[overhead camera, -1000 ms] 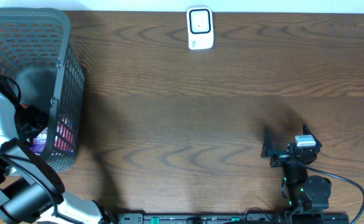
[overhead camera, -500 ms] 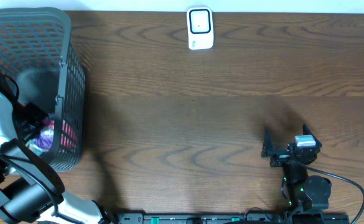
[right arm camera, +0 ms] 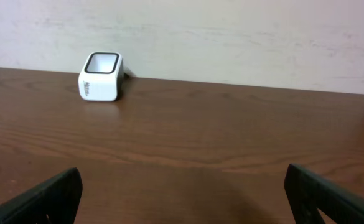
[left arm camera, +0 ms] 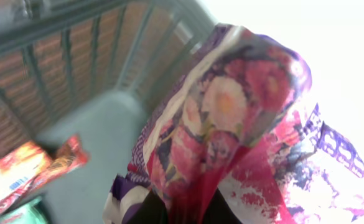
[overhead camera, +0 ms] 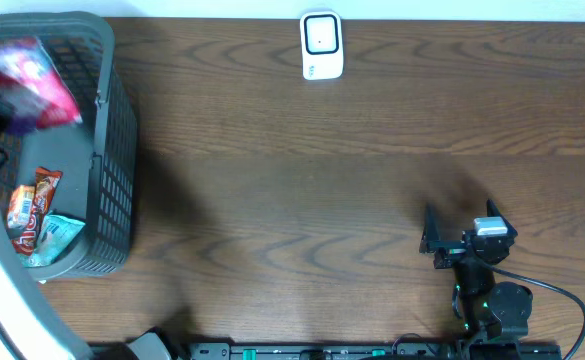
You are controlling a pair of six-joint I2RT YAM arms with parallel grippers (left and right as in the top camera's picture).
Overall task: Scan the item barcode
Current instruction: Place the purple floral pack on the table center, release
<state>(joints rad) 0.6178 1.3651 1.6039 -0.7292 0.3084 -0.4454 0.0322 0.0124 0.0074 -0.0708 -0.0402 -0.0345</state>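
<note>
My left gripper [left arm camera: 188, 213] is shut on the item, a pink and purple flowered packet [left arm camera: 231, 118], pinching its lower edge so that it hangs above the basket floor. From overhead the packet [overhead camera: 34, 78] is a blurred pink shape over the far left of the grey mesh basket [overhead camera: 107, 150]. The white barcode scanner [overhead camera: 321, 45] stands at the table's far edge, well to the right of the packet. It also shows in the right wrist view as the scanner [right arm camera: 101, 76]. My right gripper [overhead camera: 459, 225] rests open near the front right, with nothing between its fingers [right arm camera: 45, 199].
Orange snack packets [overhead camera: 27, 205] and a green one [overhead camera: 57, 235] lie on the basket floor. The left wrist view shows the basket wall [left arm camera: 76, 56] close behind the held packet. Brown wooden table [overhead camera: 302, 190] stretches between the basket and my right arm.
My left gripper shut on the flowered packet low in the basket and lifted it up and toward the far side. The snack packets beneath came into view. The right arm stayed still.
</note>
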